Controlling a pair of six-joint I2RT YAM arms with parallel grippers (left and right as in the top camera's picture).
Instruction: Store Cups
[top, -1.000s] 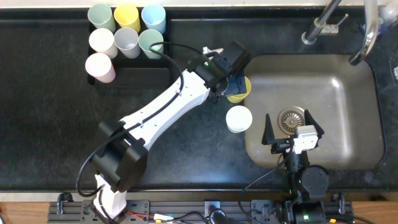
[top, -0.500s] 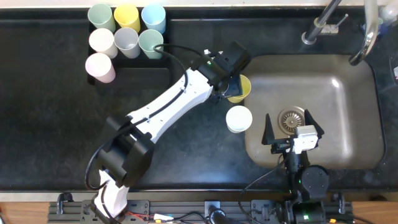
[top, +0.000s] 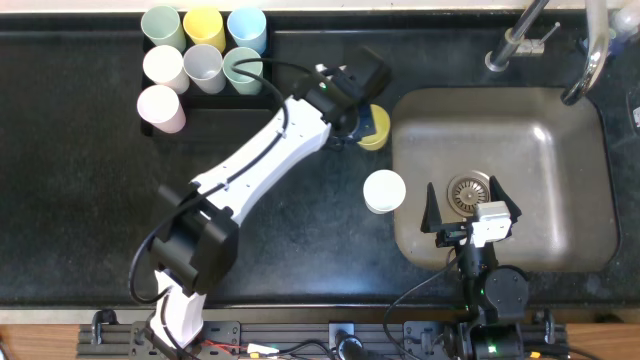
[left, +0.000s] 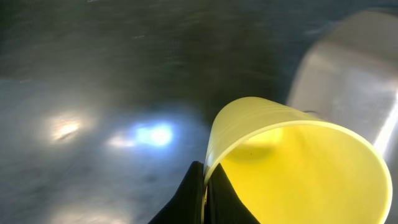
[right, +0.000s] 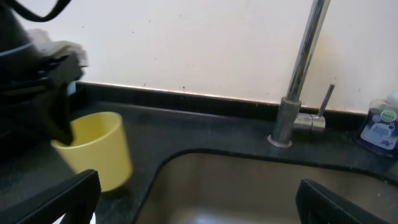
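The yellow cup (top: 374, 128) is empty and sits over the countertop (top: 80, 200), just beside the left rim of the sink (top: 560, 150). The left gripper (left: 203, 186) pinches its wall. A white cup (top: 384, 190) sits at the same rim, nearer the arm bases. Well left of the sink, a black tray (top: 235, 112) holds pastel cups (top: 205, 62). The right gripper (top: 466, 197) stands spread open above the sink. A labelled purple bottle (right: 380, 127) is at the sink's far right corner.

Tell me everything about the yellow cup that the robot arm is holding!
The yellow cup is plain, smooth, plastic-looking, wider at its open mouth, and looks empty. It is held tilted over the dark counter, just beside the sink. The left gripper has its jaws shut on the cup's rim, one inside, one outside. Whether its base touches the counter is unclear.
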